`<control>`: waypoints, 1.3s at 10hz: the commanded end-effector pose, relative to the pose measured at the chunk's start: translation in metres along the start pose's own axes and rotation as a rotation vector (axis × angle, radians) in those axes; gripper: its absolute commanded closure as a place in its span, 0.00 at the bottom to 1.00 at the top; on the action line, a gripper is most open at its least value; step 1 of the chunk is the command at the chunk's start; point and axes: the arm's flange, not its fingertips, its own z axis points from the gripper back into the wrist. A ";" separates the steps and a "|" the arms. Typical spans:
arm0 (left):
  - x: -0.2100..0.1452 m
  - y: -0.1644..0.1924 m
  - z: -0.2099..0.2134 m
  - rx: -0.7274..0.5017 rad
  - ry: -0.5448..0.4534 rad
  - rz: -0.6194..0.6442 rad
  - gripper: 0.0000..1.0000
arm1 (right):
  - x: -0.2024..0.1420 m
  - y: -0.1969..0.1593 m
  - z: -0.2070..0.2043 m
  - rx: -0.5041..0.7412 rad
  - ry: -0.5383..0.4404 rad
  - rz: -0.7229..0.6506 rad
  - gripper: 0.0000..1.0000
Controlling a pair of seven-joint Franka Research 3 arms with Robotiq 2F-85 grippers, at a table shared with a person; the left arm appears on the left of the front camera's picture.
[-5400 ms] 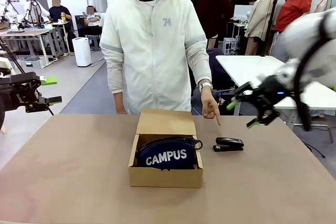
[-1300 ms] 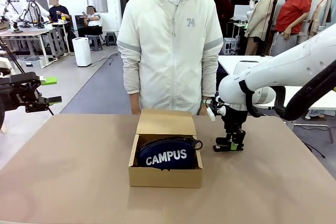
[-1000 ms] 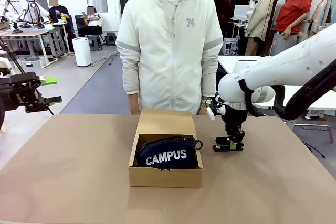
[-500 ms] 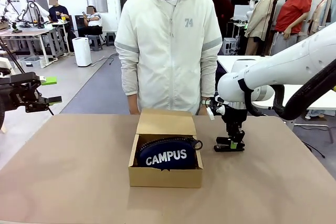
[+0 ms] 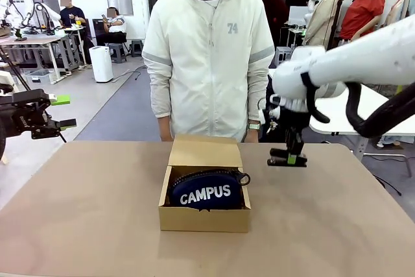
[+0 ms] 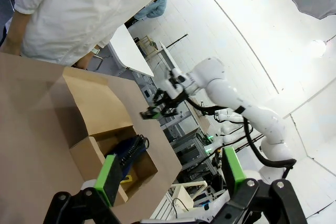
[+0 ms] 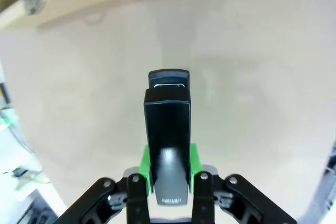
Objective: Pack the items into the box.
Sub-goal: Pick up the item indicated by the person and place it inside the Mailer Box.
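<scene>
1. Front view: a shallow rectangular brown cardboard box (image 5: 204, 220) stands on the brown table (image 5: 91, 212), about midway between its left and right edges. Its hinged flap lid (image 5: 205, 152) is open toward the far edge.
2. A navy blue soft zippered pouch (image 5: 206, 191) with white "CAMPUS" lettering lies inside the box and fills most of it.
3. The right gripper (image 5: 288, 156) points down just to the right of the flap lid, near the table's far edge. Its jaws are clamped on a small black stapler (image 5: 284, 160), which hangs roughly level and clear of the table top.
4. In the right wrist view the stapler is pinched at its near end between the two green pads (image 7: 145, 169). Its far end sticks out over bare table, and a corner of the box shows at the upper left.
5. The left gripper (image 5: 65, 111) hovers beyond the table's left edge, jaws spread wide with nothing between them. The left wrist view shows the same gap.
6. A person in a white jacket (image 5: 207, 56) stands at the far edge, behind the box.
</scene>
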 end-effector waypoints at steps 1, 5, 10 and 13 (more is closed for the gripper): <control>-0.001 -0.001 0.004 -0.010 0.010 -0.013 0.00 | -0.014 0.014 0.048 0.073 -0.042 -0.022 1.00; -0.001 -0.001 0.004 -0.010 0.010 -0.013 0.00 | -0.027 0.108 0.085 0.019 0.005 -0.093 1.00; -0.001 -0.001 0.004 -0.010 0.010 -0.013 0.00 | -0.029 0.095 0.095 0.044 0.003 -0.073 1.00; -0.001 -0.001 0.004 -0.010 0.010 -0.013 0.00 | 0.008 0.111 0.081 -0.034 0.034 -0.021 1.00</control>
